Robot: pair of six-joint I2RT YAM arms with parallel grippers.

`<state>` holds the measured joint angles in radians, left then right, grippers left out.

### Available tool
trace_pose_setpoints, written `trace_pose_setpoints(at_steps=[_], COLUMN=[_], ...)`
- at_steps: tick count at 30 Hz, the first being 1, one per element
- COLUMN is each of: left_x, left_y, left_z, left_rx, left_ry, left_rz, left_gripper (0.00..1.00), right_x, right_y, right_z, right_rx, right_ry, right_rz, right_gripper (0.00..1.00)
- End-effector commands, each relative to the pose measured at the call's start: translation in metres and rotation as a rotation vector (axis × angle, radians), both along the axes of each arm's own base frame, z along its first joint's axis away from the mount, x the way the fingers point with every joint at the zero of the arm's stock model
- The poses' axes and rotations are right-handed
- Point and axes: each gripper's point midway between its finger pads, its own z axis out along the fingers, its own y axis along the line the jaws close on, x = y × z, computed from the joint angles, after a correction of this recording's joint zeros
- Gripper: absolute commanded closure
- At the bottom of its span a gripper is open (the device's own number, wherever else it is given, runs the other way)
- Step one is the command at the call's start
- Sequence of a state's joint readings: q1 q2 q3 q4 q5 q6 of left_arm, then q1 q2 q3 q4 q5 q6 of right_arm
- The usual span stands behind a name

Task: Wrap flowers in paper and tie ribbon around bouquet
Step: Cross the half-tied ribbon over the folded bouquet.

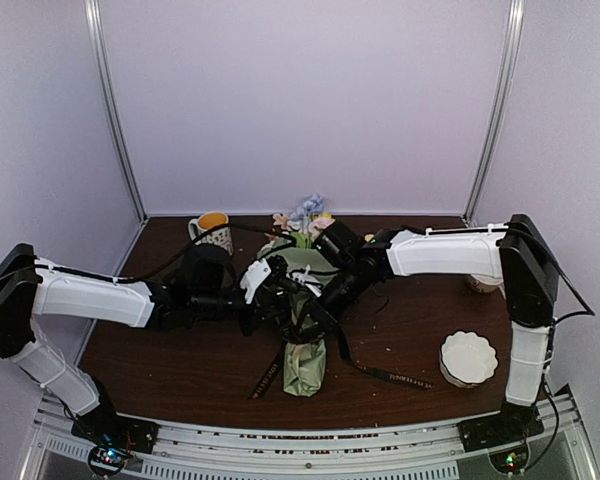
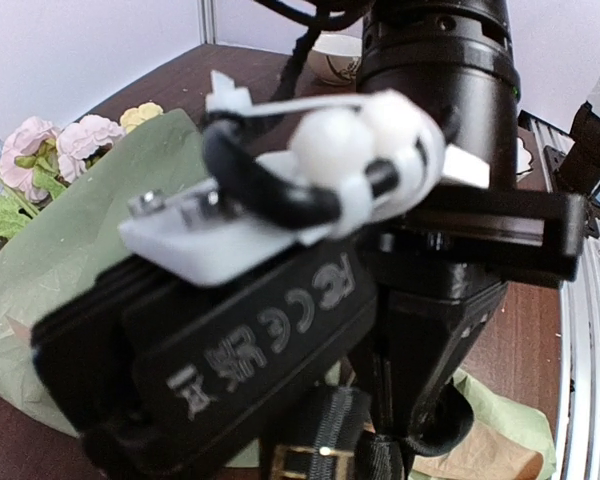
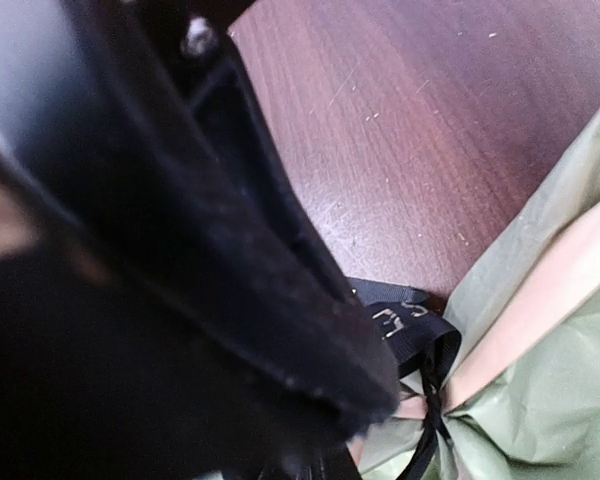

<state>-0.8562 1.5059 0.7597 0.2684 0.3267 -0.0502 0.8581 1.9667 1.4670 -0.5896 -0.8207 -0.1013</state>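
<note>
The bouquet lies lengthwise mid-table, a cone of sage-green paper (image 1: pixel 305 372) with the pastel flowers (image 1: pixel 306 214) sticking out of its far end. The black lettered ribbon (image 1: pixel 392 376) is cinched round the cone's waist, and its tails trail onto the wood on both sides. My left gripper (image 1: pixel 283 296) and right gripper (image 1: pixel 326 300) meet over that waist, both shut on ribbon. In the left wrist view the ribbon (image 2: pixel 325 445) runs up from the bottom edge beside the right arm's finger. The right wrist view shows a ribbon loop (image 3: pixel 412 335) and knot against the paper (image 3: pixel 555 405).
A mug (image 1: pixel 212 231) stands at the back left. At the front right sits a white scalloped dish (image 1: pixel 468 357), and a small cup (image 1: pixel 483 285) stands behind the right arm. The right arm's wrist camera (image 2: pixel 280 330) fills most of the left wrist view.
</note>
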Motion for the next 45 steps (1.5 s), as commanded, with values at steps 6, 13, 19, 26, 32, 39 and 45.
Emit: trace_pose_setpoints(at_steps=[6, 13, 19, 26, 32, 39, 45], left_x=[0.005, 0.007, 0.007, 0.006, 0.007, 0.008, 0.008], left_y=[-0.002, -0.001, 0.000, 0.001, 0.004, 0.008, 0.008], left_z=[0.015, 0.013, 0.012, 0.011, 0.013, 0.010, 0.009], left_rx=[-0.049, -0.053, -0.055, -0.056, -0.060, -0.061, -0.060], left_ry=[-0.036, -0.026, -0.023, -0.020, -0.025, -0.016, -0.011], left_rz=[0.002, 0.010, 0.011, 0.010, 0.017, 0.029, 0.029], left_gripper=[1.00, 1.00, 1.00, 1.00, 1.00, 1.00, 1.00], right_x=[0.000, -0.002, -0.014, -0.010, 0.004, 0.024, 0.036], right_y=[-0.001, 0.003, 0.007, 0.006, 0.007, 0.001, -0.005], right_z=[0.020, 0.010, -0.001, -0.005, 0.008, 0.020, 0.030], right_rx=[0.005, -0.017, -0.062, -0.090, -0.057, -0.021, -0.001], right_ry=[-0.056, -0.060, -0.050, -0.077, -0.129, -0.137, -0.149], right_rz=[-0.003, -0.008, 0.042, 0.021, -0.040, -0.142, -0.224], right_gripper=[0.78, 0.69, 0.66, 0.77, 0.99, 1.00, 1.00])
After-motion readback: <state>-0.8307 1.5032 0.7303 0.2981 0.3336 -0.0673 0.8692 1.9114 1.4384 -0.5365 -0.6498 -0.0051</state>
